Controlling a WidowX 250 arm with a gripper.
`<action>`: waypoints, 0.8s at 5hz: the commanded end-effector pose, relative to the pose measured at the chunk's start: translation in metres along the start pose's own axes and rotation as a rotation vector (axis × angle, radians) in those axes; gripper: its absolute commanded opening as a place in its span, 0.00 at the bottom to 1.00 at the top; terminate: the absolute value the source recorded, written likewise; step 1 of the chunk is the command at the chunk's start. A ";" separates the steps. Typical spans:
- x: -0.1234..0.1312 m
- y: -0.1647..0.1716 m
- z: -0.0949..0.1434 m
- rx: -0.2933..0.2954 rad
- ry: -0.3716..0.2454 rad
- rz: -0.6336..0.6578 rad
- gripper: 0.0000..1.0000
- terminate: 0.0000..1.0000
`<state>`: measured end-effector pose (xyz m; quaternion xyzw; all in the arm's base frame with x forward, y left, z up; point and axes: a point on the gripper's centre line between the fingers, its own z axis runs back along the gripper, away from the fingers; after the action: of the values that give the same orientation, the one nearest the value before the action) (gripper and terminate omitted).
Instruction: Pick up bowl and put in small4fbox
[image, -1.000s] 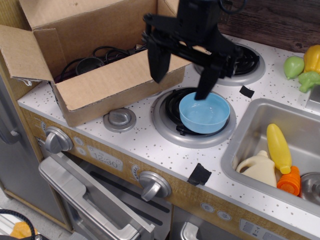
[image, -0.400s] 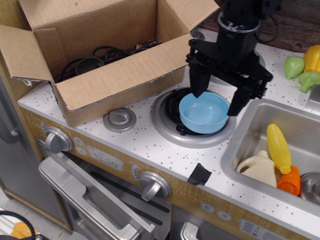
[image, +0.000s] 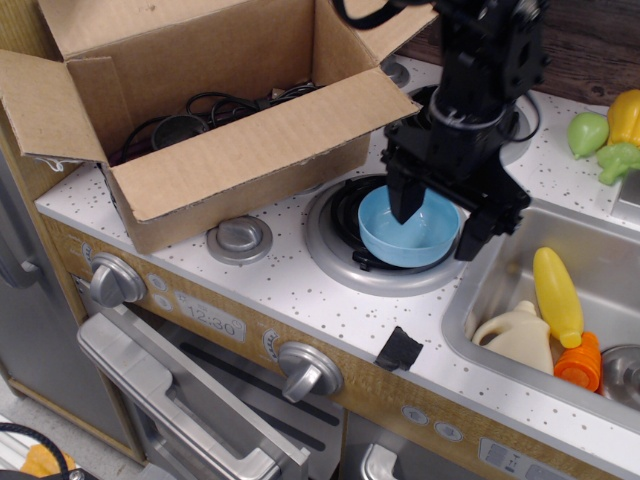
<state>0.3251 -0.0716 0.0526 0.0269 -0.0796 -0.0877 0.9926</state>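
So the job has barely begun: the one light-blue bowl (image: 407, 228) sits on the front burner (image: 388, 262), not yet lifted. The gripper (image: 438, 218) hangs over it, fingers spread, one inside the rim and one outside its right edge. Grasping, lifting and carrying remain. One cardboard box (image: 215, 110) waits open, cables (image: 205, 110) inside.

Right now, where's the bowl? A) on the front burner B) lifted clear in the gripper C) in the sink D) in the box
A: the bowl sits on the front burner, with the open gripper straddling its right rim, one finger inside and one outside; the box holds cables and a dark round object.
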 end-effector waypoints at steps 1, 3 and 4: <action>0.007 0.006 -0.022 -0.024 -0.087 -0.036 1.00 0.00; 0.007 -0.002 -0.034 -0.031 -0.094 -0.017 0.00 0.00; 0.007 -0.014 -0.013 -0.017 -0.042 0.020 0.00 0.00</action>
<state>0.3202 -0.0869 0.0228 0.0223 -0.0623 -0.0704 0.9953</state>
